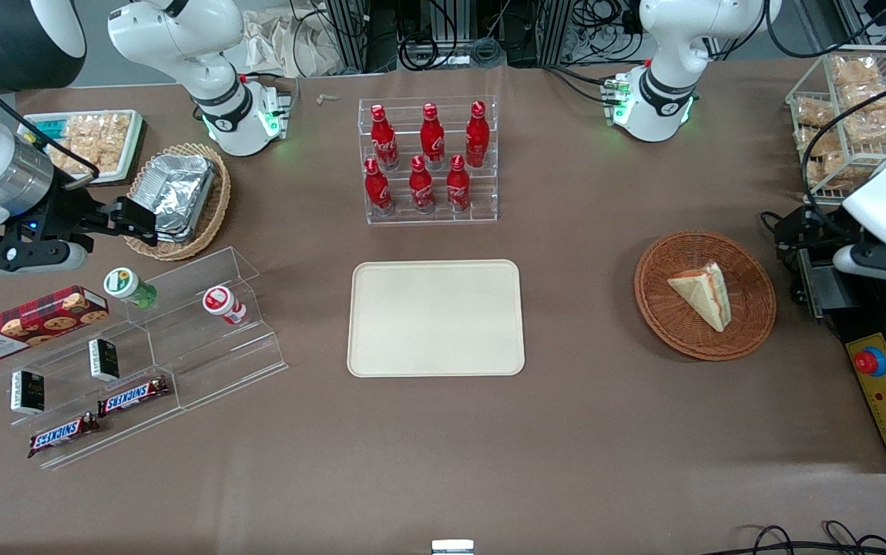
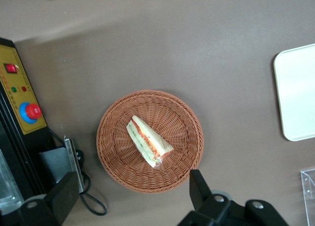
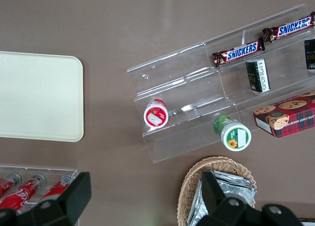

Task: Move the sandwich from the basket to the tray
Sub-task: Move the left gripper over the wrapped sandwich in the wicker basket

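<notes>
Woven wicker is seen under the sandwich (image 1: 701, 294), which lies untouched in the round basket (image 1: 751, 327) toward the working arm's end of the table. Nothing has yet been placed on the cream tray (image 1: 435, 317), which sits well apart from the basket. The gripper (image 2: 133, 199) is held above the basket's edge, its fingers (image 2: 199, 189) spread wide apart and clamped on nothing. By this judgement every step remains: descent, grasp, carry, release.
</notes>
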You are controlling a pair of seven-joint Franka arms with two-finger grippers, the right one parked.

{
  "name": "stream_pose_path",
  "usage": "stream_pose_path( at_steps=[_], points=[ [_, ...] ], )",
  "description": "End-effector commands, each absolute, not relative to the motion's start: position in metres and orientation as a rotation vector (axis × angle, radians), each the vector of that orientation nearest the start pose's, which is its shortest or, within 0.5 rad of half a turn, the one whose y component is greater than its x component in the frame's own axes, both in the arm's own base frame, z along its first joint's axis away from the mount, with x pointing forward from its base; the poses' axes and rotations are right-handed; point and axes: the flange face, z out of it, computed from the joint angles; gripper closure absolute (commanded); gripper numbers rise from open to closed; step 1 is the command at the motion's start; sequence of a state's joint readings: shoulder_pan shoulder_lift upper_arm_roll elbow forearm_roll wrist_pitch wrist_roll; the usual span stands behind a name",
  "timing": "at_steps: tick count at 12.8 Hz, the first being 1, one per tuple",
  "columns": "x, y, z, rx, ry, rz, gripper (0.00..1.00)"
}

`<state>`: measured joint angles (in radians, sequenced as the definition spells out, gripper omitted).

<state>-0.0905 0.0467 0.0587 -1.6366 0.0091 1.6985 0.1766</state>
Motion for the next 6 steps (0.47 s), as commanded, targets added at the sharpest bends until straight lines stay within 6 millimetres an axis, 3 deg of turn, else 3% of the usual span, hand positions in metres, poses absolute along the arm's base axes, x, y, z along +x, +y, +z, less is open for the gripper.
stream_pose_path(
  at_steps=[1,3,6],
  points=[
    [0.581,-0.018,0.585,-3.114,0.259,-0.030,0.00],
    [0.582,-0.016,0.577,-3.119,0.232,0.048,0.00],
    [0.572,-0.011,0.559,-3.109,0.025,0.154,0.00]
  ],
)
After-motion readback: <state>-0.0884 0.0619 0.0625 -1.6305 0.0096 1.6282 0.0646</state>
